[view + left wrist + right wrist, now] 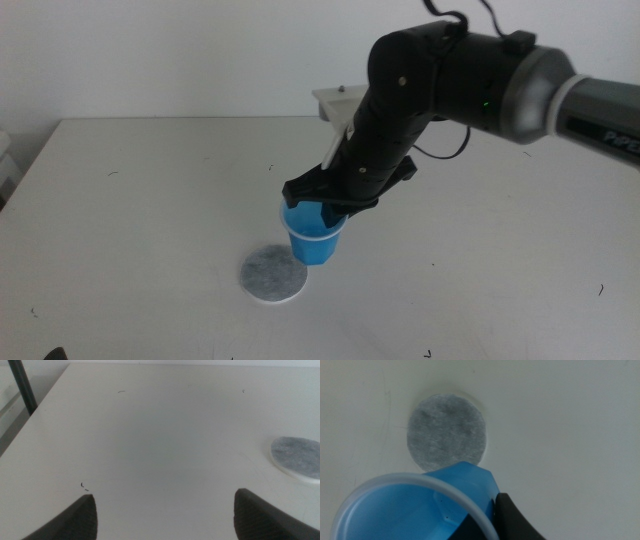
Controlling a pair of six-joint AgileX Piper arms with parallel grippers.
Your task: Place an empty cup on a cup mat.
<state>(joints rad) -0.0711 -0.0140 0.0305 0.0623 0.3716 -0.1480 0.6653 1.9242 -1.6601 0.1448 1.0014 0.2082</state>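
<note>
The blue cup (315, 238) hangs upright just right of the cup mat (272, 273), near the table's middle front. The cup's base is clear of the table. My right gripper (322, 207) reaches down from the right and is shut on the cup's rim, one jaw inside and one outside. In the right wrist view the cup (420, 505) is empty and the grey mat (446, 431) lies bare just beyond it, with the gripper (487, 525) on the rim. My left gripper (165, 515) is open and empty, low over the table, with the mat (297, 457) off to its side.
The white table (150, 200) carries a few small dark specks. A pale bracket (335, 100) is fixed to the right arm's wrist above the gripper. A dark post (22, 385) stands off the table's edge in the left wrist view.
</note>
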